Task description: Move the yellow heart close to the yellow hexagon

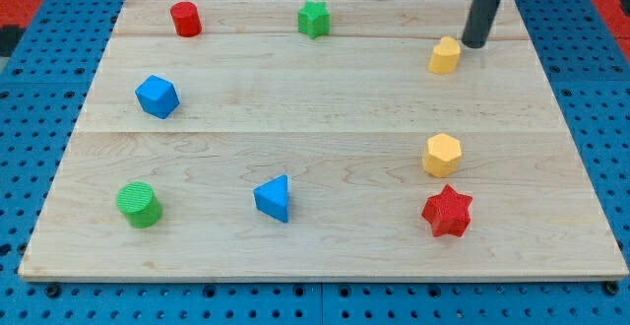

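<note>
One bare rod end, my tip (474, 44), sits just above-right of the small yellow heart block (445, 55), holding nothing, placed to shove it left across the board.

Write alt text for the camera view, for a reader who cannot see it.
My tip sits just to the view's upper right of the yellow heart, with the yellow hexagon directly below toward the view's bottom. A red star lies just under the hexagon on the wooden board.
</note>
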`<state>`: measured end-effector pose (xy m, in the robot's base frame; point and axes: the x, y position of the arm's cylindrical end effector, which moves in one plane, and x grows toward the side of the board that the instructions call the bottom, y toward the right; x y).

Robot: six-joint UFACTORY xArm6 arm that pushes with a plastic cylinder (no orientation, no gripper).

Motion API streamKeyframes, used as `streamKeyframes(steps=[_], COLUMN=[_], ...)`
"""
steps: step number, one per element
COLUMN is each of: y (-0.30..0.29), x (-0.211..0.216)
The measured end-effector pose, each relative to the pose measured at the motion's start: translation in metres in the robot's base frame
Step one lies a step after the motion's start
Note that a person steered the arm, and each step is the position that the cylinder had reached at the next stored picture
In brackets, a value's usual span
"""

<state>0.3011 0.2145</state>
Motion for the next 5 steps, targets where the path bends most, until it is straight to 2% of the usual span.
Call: streamKeyframes(steps=[1,3,5], y=[-0.025,-0.084,-0.152], x=[0.013,-0.012,0.014])
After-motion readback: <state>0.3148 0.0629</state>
